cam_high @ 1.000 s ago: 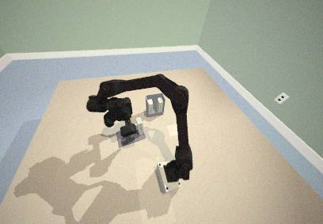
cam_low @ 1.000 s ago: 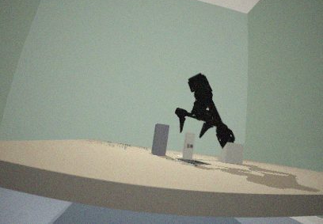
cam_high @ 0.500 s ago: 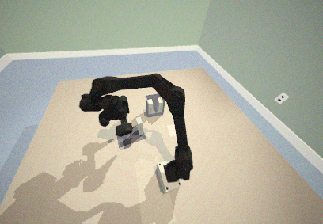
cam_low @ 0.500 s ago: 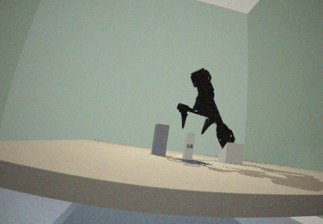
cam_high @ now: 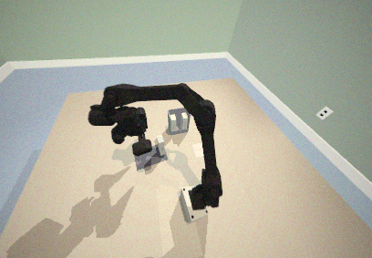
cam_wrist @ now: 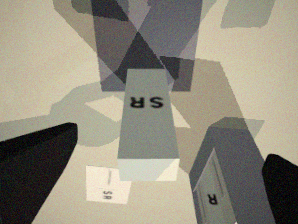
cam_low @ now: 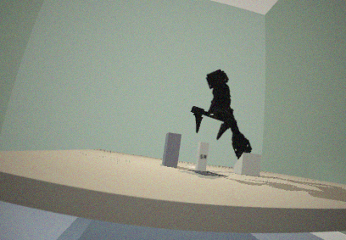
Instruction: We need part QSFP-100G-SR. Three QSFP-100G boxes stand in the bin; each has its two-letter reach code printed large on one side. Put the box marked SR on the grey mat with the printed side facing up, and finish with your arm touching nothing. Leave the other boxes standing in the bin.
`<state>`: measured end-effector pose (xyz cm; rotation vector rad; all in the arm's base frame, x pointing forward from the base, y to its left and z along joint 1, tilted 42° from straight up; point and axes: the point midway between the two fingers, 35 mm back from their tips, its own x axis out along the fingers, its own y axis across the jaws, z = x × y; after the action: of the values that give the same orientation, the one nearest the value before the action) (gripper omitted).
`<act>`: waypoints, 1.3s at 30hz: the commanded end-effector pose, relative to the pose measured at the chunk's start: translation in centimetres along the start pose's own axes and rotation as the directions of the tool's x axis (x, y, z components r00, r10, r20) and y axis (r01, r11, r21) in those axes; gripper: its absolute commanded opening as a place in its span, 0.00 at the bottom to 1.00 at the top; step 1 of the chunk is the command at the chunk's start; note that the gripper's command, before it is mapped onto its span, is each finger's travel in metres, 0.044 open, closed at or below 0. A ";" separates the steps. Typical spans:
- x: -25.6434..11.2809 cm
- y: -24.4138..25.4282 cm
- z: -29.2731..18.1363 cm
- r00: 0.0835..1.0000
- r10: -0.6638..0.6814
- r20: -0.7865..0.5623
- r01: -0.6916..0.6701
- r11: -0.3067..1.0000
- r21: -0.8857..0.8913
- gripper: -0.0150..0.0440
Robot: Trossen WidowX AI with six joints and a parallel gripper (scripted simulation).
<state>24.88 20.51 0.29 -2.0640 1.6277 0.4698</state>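
Wrist view: frame crops mat (cam_high: 152,162) (cam_low: 212,174) (cam_wrist: 109,70), bin (cam_high: 178,132) (cam_low: 171,150) (cam_wrist: 227,137) and both fingers (cam_high: 141,148) (cam_low: 198,122). Exterior: bin wall hides its boxes (cam_high: 172,122) (cam_wrist: 215,195). Top: card (cam_high: 197,148) (cam_wrist: 95,192) print too small to read.
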 end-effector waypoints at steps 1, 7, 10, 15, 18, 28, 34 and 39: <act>-0.9 -0.1 -0.3 1.000 -0.008 0.020 0.008 1.000 -0.003 1.00; -1.6 -0.2 -0.6 0.999 -0.018 0.035 0.019 1.000 -0.007 1.00; -1.0 -0.1 -0.5 1.000 -0.009 0.029 0.010 1.000 -0.007 0.91; -0.6 -0.2 -1.8 0.996 0.036 0.078 -0.034 0.999 -0.030 0.69; -0.3 -0.3 -2.6 0.992 0.062 0.111 -0.057 0.997 -0.045 0.66; 0.5 -0.2 -5.0 0.966 0.133 0.223 -0.113 0.989 -0.097 0.66; 0.8 -0.1 -5.8 0.953 0.151 0.263 -0.125 0.986 -0.115 0.66; 0.9 -0.1 -5.8 0.953 0.151 0.263 -0.125 0.986 -0.115 0.66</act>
<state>25.19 16.85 4.68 -1.8669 1.6126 0.8414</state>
